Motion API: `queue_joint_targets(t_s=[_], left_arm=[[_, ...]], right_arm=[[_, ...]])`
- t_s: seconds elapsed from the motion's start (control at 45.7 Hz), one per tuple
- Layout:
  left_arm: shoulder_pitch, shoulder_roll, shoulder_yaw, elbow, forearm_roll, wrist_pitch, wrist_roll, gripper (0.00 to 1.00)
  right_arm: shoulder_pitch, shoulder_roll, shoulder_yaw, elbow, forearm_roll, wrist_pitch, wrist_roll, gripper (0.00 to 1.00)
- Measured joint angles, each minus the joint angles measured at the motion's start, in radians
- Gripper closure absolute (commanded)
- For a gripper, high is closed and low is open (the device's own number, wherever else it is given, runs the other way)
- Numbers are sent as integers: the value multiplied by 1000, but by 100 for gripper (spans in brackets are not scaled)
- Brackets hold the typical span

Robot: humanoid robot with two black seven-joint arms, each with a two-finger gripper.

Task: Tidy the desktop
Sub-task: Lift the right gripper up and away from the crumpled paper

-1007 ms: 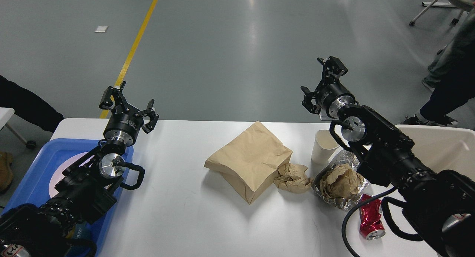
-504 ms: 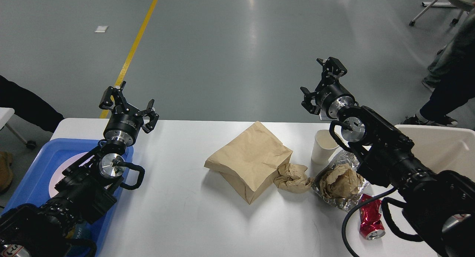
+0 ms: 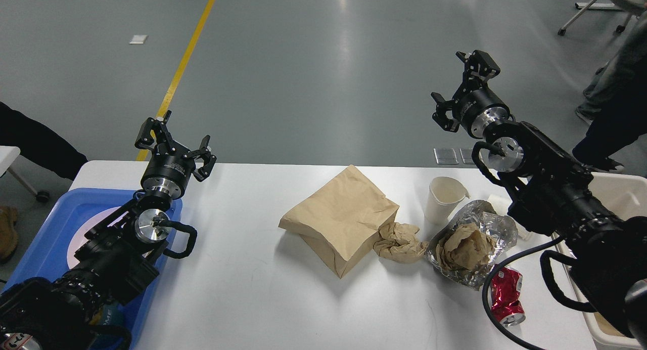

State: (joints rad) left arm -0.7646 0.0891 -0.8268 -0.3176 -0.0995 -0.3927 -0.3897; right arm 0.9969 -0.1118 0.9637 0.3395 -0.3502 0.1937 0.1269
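Observation:
The white desktop (image 3: 242, 294) fills the lower view. On it lie a brown paper bag (image 3: 339, 217), a crumpled brown paper wad (image 3: 399, 243), a white paper cup (image 3: 443, 198), crumpled foil holding brown paper (image 3: 472, 246) and a crushed red can (image 3: 507, 302). My left gripper (image 3: 174, 137) stands open over the far left edge of the desktop, holding nothing. My right gripper (image 3: 462, 89) is open and empty, raised above the far right edge, beyond the cup.
A blue tray (image 3: 50, 233) sits at the left under my left arm. A beige bin (image 3: 614, 188) stands at the right edge, partly hidden by my right arm. A person's legs (image 3: 614, 107) are at the far right.
My right arm has lifted and swung to the right, uncovering the cup and the foil. The left arm and the things on the desktop have not moved.

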Motion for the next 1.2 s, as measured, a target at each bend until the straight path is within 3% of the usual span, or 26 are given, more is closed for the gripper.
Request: queue_joint_targets(t_s=[0.328,0.525,0.635,0.81,0.941,1.204], left_arm=[[0,0,0,0,0,0,0,4],[0,0,0,0,0,0,0,4],[0,0,0,0,0,0,0,4],[0,0,0,0,-1,0,0,4],[0,0,0,0,0,0,0,4],[0,0,0,0,0,0,0,4]], right_arm=[[61,-50,-8,1,11,0,0,0],[155,-221,-160,4,14,4,1,0],[253,-294,-419,0,15,5,1,0],[500,-359,-1089,29,15,11,-1,0],[695,-361,-1504,169,16,51,-1,0],[972,-252,-1951,484,16,232,-1,0]])
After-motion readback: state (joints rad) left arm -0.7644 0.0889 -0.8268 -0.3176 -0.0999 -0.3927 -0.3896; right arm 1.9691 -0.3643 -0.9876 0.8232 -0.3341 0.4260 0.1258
